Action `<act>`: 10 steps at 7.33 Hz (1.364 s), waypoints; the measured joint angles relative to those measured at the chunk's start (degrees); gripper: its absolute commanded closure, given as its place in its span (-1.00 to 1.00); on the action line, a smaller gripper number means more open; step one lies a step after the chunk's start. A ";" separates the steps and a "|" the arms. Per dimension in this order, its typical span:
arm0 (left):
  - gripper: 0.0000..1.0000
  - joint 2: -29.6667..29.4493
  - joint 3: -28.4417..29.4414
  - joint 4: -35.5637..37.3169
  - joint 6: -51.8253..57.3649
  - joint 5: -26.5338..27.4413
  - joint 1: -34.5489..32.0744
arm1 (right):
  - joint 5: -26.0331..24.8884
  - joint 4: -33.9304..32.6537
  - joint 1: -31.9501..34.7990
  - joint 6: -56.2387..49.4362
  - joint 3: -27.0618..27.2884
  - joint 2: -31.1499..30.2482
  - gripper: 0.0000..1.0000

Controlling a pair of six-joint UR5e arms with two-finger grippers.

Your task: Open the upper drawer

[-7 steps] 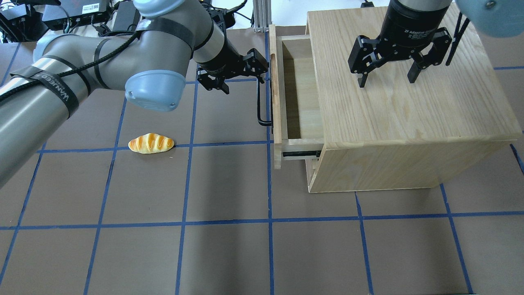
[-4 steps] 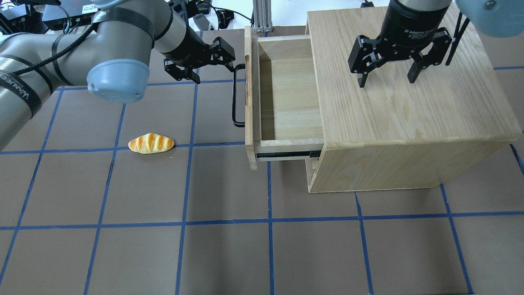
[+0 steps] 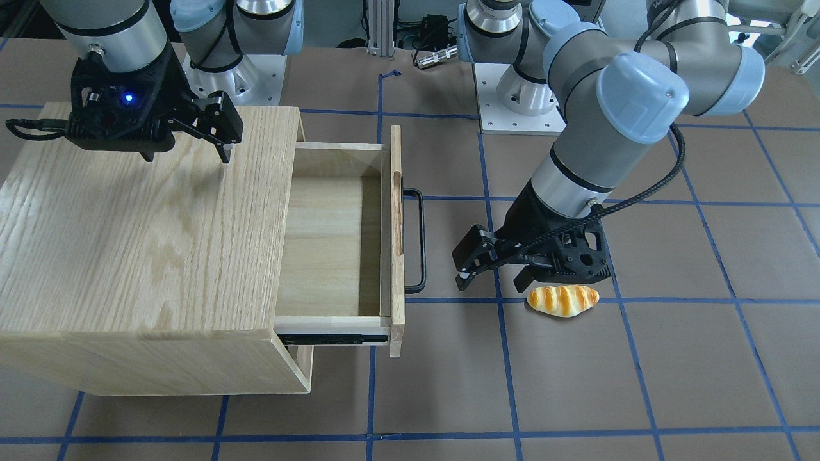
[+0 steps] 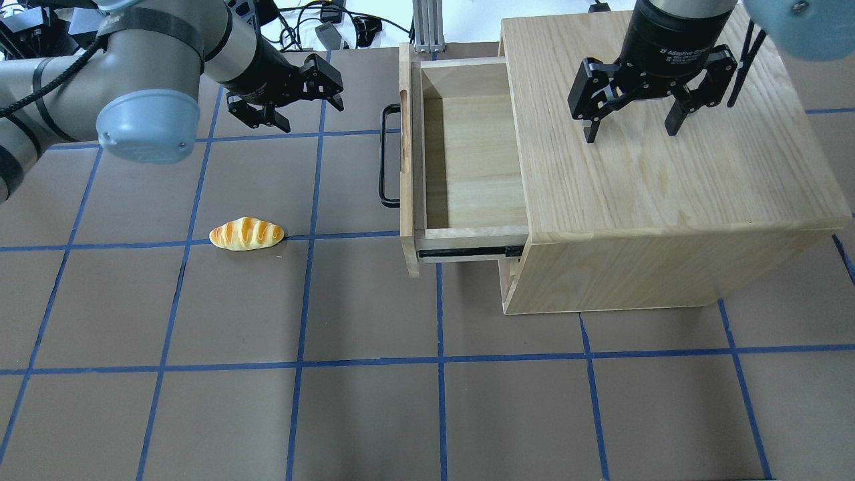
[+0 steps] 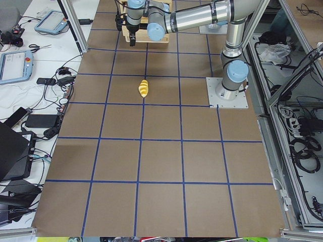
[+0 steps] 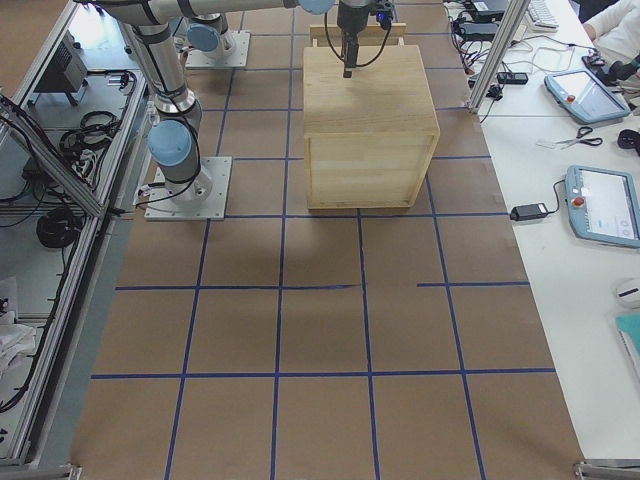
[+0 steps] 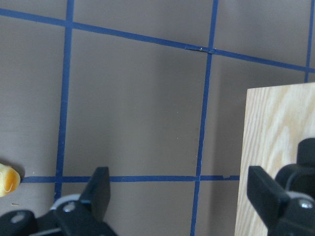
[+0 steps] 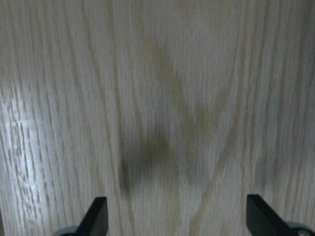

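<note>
The upper drawer (image 4: 467, 160) stands pulled well out of the oak-grain cabinet (image 4: 668, 180), and its inside is empty. Its front panel (image 4: 405, 167) carries the black bar handle (image 4: 383, 157). It also shows in the front-facing view (image 3: 327, 243), with the handle (image 3: 421, 240). My left gripper (image 4: 310, 112) is open and empty, a short way left of the handle and not touching it; it also shows in the front-facing view (image 3: 490, 282) and the left wrist view (image 7: 179, 196). My right gripper (image 4: 631, 132) is open and empty just above the cabinet top (image 8: 162, 98).
A toy bread roll (image 4: 246, 234) lies on the brown mat left of the drawer, close under the left gripper in the front-facing view (image 3: 562, 299). Blue tape lines grid the mat. A drawer slide rail (image 4: 461, 252) shows at the drawer's near side.
The drawer slid farther out up to half a second ago and has stayed still since. My left gripper let go of the handle and moved away to the left. The right arm has not moved.
</note>
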 measured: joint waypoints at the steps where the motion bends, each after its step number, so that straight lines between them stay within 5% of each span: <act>1: -1.00 0.81 0.14 -1.25 -0.32 -0.07 -0.61 | 0.00 0.00 0.00 0.01 -0.01 0.00 -1.00; 3: -1.00 3.63 1.07 -6.75 -0.52 1.27 -1.27 | 0.00 0.00 0.00 0.02 -0.01 0.00 -1.00; 7: -1.00 13.82 4.25 -29.01 -0.50 11.51 -1.30 | 0.00 0.00 0.00 0.01 0.00 0.00 -1.00; 10: -1.00 16.98 2.90 -33.00 4.65 14.98 -0.49 | 0.00 0.00 0.00 0.02 0.04 0.00 -1.00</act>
